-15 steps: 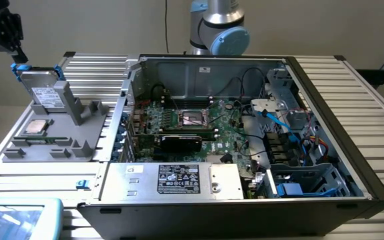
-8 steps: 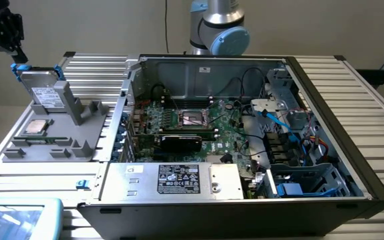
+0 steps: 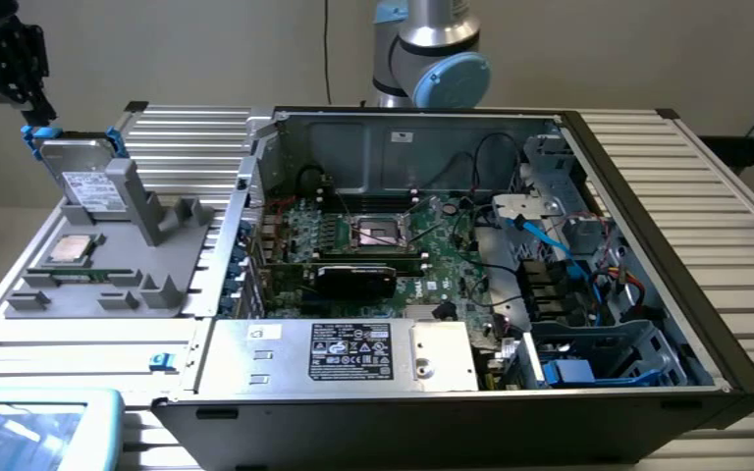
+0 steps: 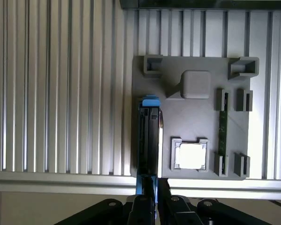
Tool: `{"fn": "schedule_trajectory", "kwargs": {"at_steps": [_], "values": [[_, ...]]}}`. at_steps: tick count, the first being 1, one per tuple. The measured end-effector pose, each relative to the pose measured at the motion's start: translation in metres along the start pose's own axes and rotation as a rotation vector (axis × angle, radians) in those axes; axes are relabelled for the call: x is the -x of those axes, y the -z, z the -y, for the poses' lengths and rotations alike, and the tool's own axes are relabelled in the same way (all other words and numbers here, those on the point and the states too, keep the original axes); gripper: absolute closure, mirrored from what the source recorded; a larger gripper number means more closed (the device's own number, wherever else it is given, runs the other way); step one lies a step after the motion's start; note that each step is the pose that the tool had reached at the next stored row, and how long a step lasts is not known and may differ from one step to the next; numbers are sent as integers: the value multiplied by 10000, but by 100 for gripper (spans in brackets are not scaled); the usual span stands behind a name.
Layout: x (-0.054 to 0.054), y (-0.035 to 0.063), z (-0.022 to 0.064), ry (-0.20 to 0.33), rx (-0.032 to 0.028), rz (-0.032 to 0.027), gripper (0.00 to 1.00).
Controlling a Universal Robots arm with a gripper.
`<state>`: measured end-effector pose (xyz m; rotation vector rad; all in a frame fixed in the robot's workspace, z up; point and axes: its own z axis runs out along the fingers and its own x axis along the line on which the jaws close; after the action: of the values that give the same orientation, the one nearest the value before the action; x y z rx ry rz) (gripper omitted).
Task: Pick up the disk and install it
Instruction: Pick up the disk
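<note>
The disk [image 3: 82, 169] [image 4: 150, 140] is standing on edge in a slot at the side of a grey fixture tray [image 3: 102, 294] [image 4: 196, 117], its blue carrier pointing up. The tray is resting on a ribbed aluminium table [image 3: 691, 196] [image 4: 61, 93], beside an open computer case [image 3: 416, 147], with a plain beige wall running behind. The gripper [image 3: 36, 106] [image 4: 149, 199] is hovering right at the carrier's upper end, and I cannot tell whether it is pinching the carrier or standing loose around it. The arm's base [image 3: 430, 59] is rising behind the case, its upper part cut off. A processor chip [image 3: 70, 250] [image 4: 190, 156] is lying in its own pocket on the tray. The disk's white label and the black sticker [image 3: 350, 353] on the case's silver box are carrying print too small to read.
</note>
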<state>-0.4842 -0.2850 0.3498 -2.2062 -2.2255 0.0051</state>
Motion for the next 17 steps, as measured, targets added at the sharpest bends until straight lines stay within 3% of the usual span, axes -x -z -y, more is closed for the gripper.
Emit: {"fn": "schedule_trajectory", "kwargs": {"at_steps": [1,3,7,8,17], "values": [[0,0,0,0,0,0,82],[0,0,0,0,1,0,69],[0,-1,0,0,2,0,67],[0,-1,0,0,2,-1,60],[0,-10,0,1,-2,1,59]]}}
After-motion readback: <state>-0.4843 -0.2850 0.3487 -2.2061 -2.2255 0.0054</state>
